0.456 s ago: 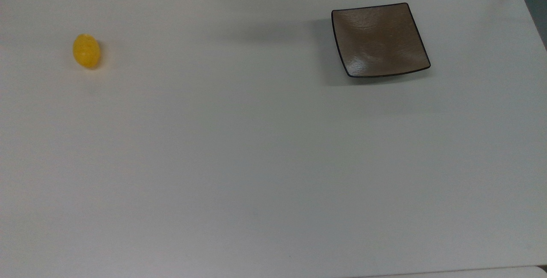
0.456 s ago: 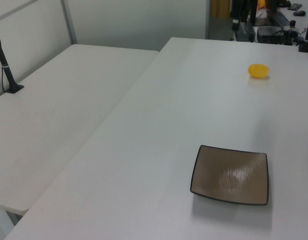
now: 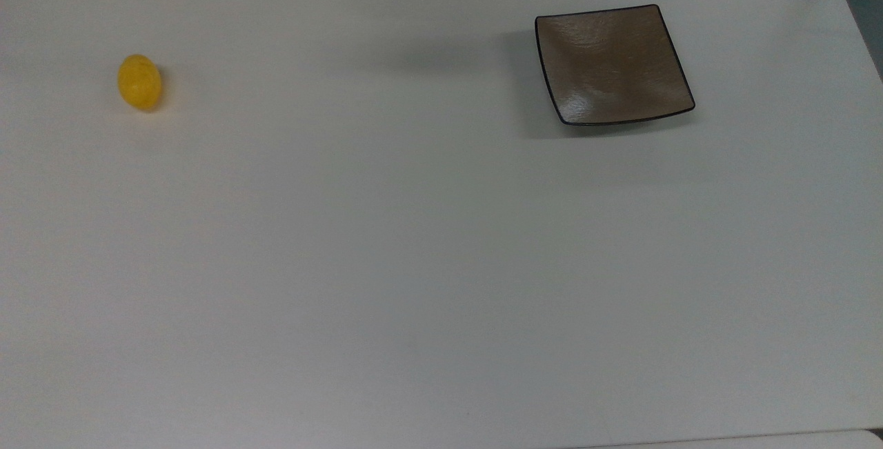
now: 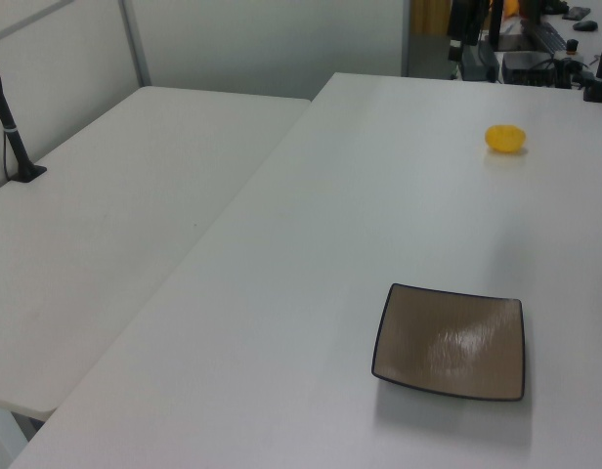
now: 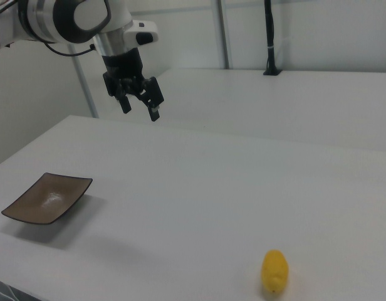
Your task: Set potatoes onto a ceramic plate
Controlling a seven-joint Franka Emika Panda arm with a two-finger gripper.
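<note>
The potato (image 5: 275, 271), judged light, smooth and roll-prone, is best gripped across its narrow middle; the tool (image 5: 140, 108) is held wide, empty.

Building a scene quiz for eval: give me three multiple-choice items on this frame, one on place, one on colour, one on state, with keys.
1. In the top view, the potato lies where relative to the plate?
A. On it
B. Far to its left
C. Touching its right edge

2. What colour is the plate?
A. Brown with a dark rim
B. White
C. Blue

3. What is the gripper's state?
A. Shut on the potato
B. Open, holding nothing, above the table
C. Pressed onto the plate

Key:
1 B: the potato sits near the top view's left edge, the plate well to the right.
2 A: its glossy surface is brown inside a thin dark rim.
3 B: in the right view the gripper hangs in the air with fingers spread and nothing between them.
</note>
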